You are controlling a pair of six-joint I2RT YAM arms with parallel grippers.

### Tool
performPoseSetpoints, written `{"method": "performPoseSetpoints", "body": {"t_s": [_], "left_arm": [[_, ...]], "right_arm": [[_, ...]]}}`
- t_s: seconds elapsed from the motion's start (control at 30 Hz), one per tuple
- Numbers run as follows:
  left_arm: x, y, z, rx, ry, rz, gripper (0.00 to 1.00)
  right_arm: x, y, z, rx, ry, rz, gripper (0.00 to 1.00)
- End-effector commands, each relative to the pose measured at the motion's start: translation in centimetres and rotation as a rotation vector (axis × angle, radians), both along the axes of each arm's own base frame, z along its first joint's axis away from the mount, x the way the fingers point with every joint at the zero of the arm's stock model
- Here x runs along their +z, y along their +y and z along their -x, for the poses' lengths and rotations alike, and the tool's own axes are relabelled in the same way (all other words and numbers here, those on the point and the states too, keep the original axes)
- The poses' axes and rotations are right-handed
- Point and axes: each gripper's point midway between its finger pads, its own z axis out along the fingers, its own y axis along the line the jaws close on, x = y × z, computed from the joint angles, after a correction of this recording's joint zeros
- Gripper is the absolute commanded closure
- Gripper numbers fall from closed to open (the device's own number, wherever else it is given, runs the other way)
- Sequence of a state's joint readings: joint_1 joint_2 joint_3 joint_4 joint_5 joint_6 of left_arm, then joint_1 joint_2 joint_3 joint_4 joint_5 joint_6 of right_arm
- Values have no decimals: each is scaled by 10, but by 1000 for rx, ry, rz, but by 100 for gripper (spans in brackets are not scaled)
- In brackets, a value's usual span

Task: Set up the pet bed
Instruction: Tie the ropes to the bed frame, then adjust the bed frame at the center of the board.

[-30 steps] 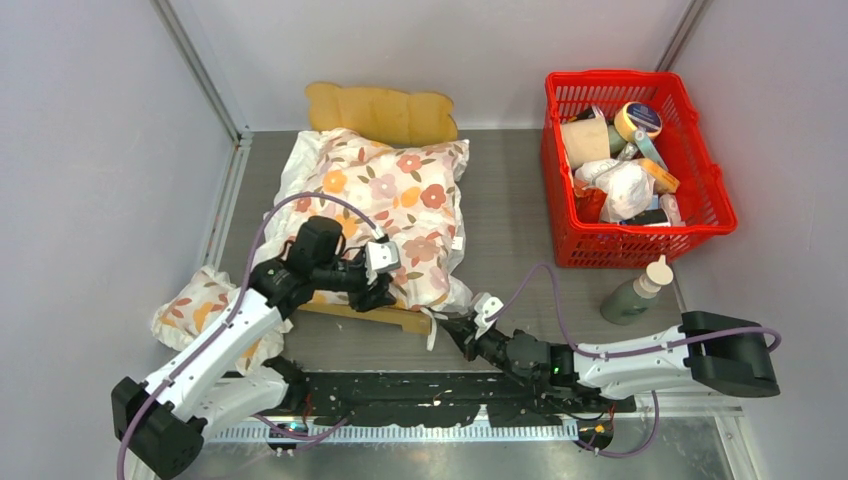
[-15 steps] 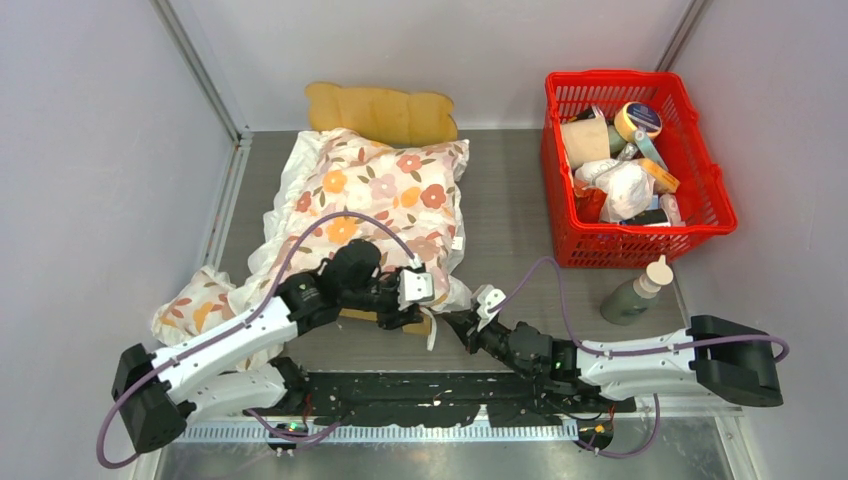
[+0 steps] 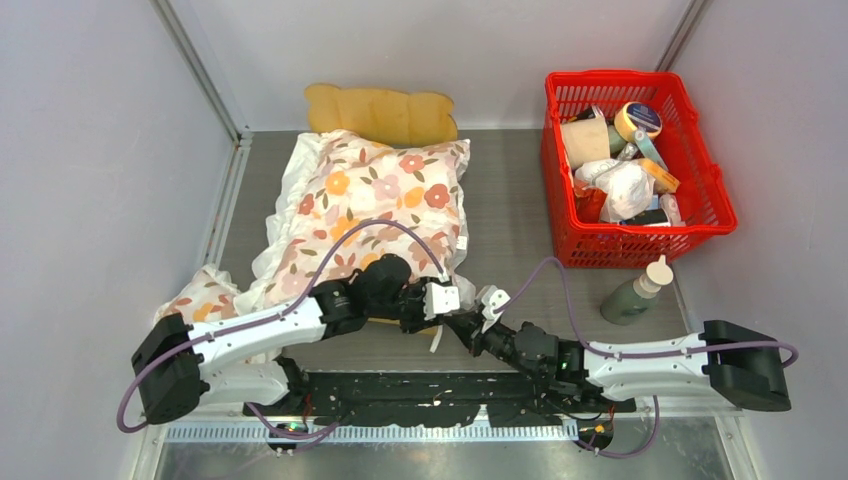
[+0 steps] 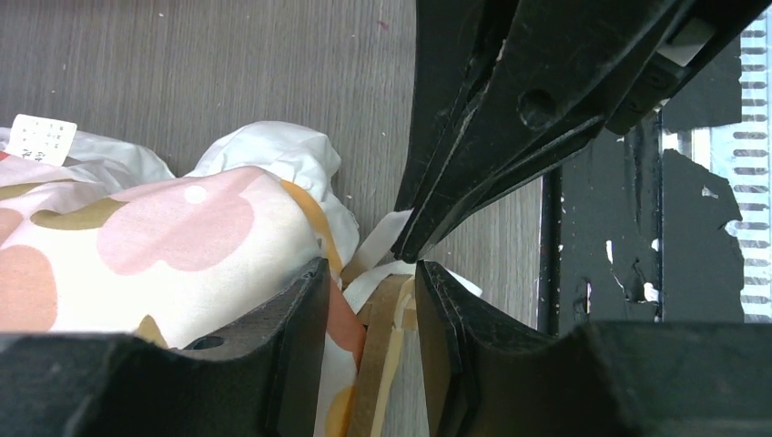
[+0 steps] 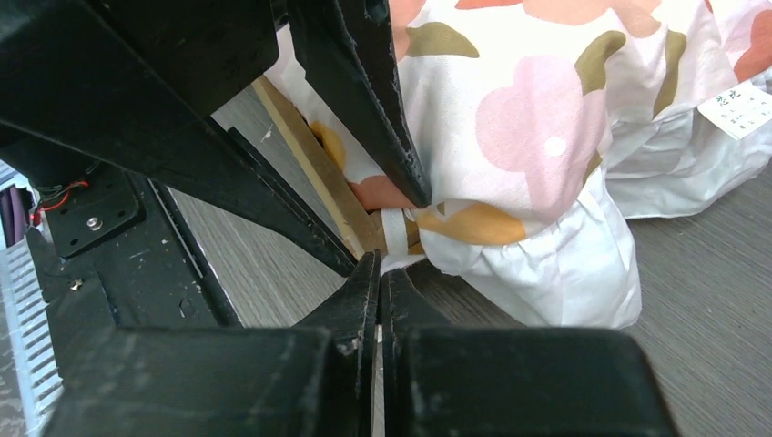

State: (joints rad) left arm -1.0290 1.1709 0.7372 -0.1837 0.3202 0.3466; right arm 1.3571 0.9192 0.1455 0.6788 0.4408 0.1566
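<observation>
Swung off the floral cushion [image 3: 380,195], the left pincer [image 4: 369,276] now sits at the near right corner of the pet bed [image 3: 380,112] — jaws apart, straddling the wooden rail, so a grip on the frame looks close. The right pincer [image 5: 380,273] is clenched just beside that corner, tip against a white tag — whether it nips the tag I cannot tell.
</observation>
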Motion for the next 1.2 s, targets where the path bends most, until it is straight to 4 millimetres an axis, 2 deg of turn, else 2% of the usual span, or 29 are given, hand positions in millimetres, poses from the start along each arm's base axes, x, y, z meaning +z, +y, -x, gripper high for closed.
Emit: {"method": "performPoseSetpoints", "body": {"t_s": [0.0, 0.07, 0.17, 0.23, 0.3, 0.37, 0.43, 0.5, 0.57, 0.63, 0.77, 1.0, 1.1, 1.17], "left_arm": [[11, -11, -6, 12, -67, 79, 58], [14, -4, -12, 55, -95, 72, 59], [14, 27, -24, 186, -136, -9, 63], [24, 45, -23, 252, -134, 0, 64], [45, 55, -15, 317, -91, 88, 62], [64, 74, -18, 475, -38, 177, 61], [72, 94, -17, 625, 50, 210, 65], [61, 113, -12, 740, 130, 178, 66], [38, 140, -8, 924, 223, 130, 66], [19, 156, -5, 1048, 276, 114, 65], [-8, 171, -4, 1216, 356, 151, 68], [-35, 201, -15, 1424, 343, 120, 67], [-45, 213, -26, 1488, 369, 110, 67], [-44, 216, -39, 1507, 382, 140, 67]], "right_arm": [[38, 4, 3, 12, -3, -165, 95], [38, 2, 1, -1, 2, -163, 95], [46, 6, -1, -6, -14, -148, 95], [47, 11, -2, 1, -25, -124, 95], [43, 18, -1, 20, -21, -98, 95], [45, 24, 1, 34, -16, -100, 95], [43, 29, 1, 40, -9, -98, 95], [41, 35, 1, 48, -5, -89, 95], [40, 42, 2, 64, -2, -76, 95], [38, 49, 4, 84, 7, -66, 95], [35, 60, 6, 104, 22, -58, 95], [38, 80, 7, 130, 37, -46, 95], [38, 84, 5, 124, 40, -45, 95], [40, 88, 4, 121, 37, -45, 95]]}}
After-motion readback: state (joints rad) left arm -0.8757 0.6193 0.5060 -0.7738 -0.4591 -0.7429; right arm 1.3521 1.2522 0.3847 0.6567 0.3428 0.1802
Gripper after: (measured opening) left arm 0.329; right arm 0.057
